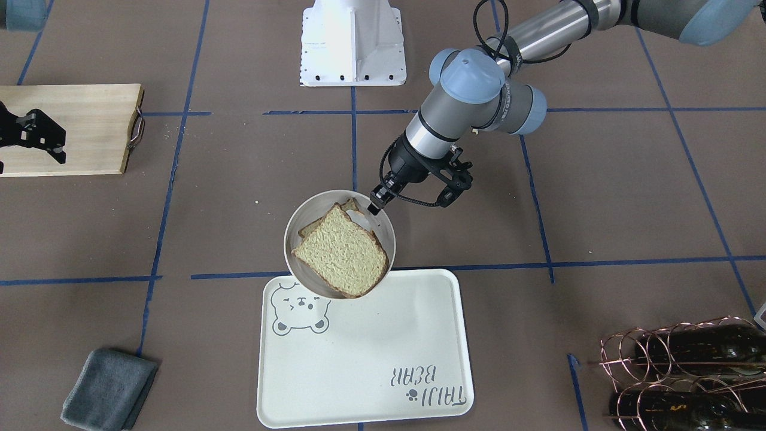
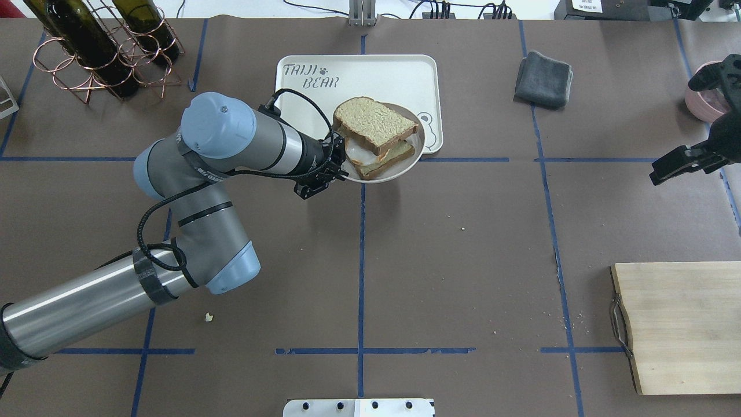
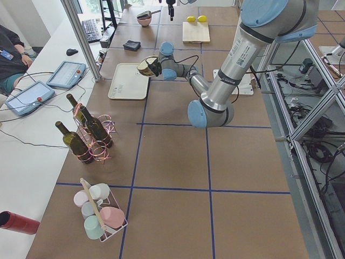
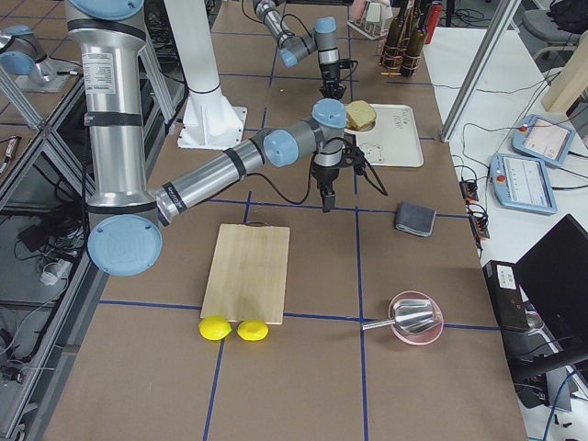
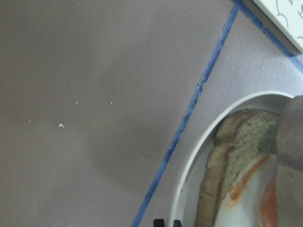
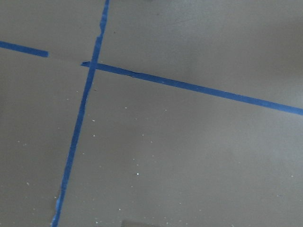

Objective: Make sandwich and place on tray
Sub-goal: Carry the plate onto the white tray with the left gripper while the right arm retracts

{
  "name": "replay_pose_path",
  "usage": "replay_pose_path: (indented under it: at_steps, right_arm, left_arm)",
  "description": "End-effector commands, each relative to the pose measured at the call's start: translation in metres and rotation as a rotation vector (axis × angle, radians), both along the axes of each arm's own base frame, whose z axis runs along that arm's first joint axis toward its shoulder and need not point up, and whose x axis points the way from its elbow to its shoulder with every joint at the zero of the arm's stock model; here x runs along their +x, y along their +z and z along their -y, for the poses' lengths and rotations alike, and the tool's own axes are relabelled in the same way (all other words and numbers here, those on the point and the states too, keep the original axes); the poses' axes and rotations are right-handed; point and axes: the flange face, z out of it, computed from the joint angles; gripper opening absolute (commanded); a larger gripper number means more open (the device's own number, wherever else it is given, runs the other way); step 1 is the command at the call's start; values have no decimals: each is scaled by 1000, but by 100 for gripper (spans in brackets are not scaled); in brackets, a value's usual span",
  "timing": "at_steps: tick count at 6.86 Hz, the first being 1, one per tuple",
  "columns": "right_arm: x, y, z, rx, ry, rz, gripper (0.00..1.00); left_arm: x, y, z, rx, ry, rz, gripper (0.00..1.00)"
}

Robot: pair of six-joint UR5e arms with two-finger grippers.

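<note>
Gripped plate (image 1: 297, 224) by one rim point in closed left hand (image 1: 376, 205), sandwich (image 1: 341, 254) aboard, over tray (image 1: 371, 353) edge nearest robot; risked tilting, shedding sandwich onto bench (image 1: 239, 197); might have clipped tray lip.

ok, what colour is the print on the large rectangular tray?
Grey: bear face and TAIJI BEAR lettering on the cream-white rectangular tray; clearest in the front-facing view.

my left gripper (image 1: 374, 206) is matt black plastic; the plate (image 1: 317, 206) in it is smooth, faintly glossy and whitish; the sandwich (image 1: 341, 251) bread is porous and rough with a dull brown crust; the tray (image 1: 371, 347) is smooth cream plastic, the tabletop (image 1: 598, 191) matt brown paper, the cutting board (image 1: 78, 129) pale bare wood
</note>
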Motion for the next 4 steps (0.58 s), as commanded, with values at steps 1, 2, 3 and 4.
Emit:
replay_pose_path:
  at_steps: [1,2,3,4]
  right_arm:
    - [51,50,12,6,-45,-8,100]
    - [75,70,17,17,-55,-22,100]
    - [84,80,20,12,-51,-27,100]
    - [95,87,21,-1,-28,-33,100]
  left_arm:
    - [13,0,50,-84,-92,33,0]
    - [24,7,72,-92,-182,71,0]
    - [31,17,79,-99,-192,83,0]
    - [40,26,87,-113,-196,105,0]
